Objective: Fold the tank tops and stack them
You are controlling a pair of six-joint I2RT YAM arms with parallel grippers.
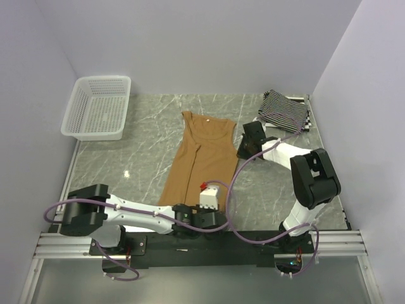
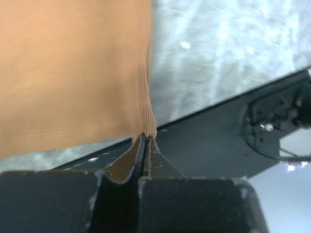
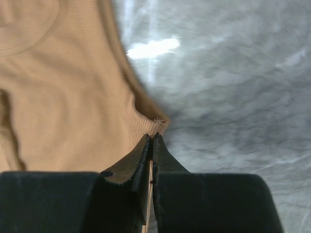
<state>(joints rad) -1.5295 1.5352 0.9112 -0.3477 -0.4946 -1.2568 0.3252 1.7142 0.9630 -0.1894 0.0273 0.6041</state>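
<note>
tan top (image 1: 197, 158) flat mid-worktop (image 1: 139, 164), pinched at 2 edges
left claw (image 2: 144, 140) closed on its 6 o'clock hem corner, right claw (image 3: 151, 140) closed on its 3 o'clock armhole edge; soft, light, limp cloth, so best gripped by the ribbed seams.

Tan top (image 1: 199, 158): we read no text.
Striped top (image 1: 285, 111): we read none.
Basket (image 1: 93, 132): we read none.
</note>
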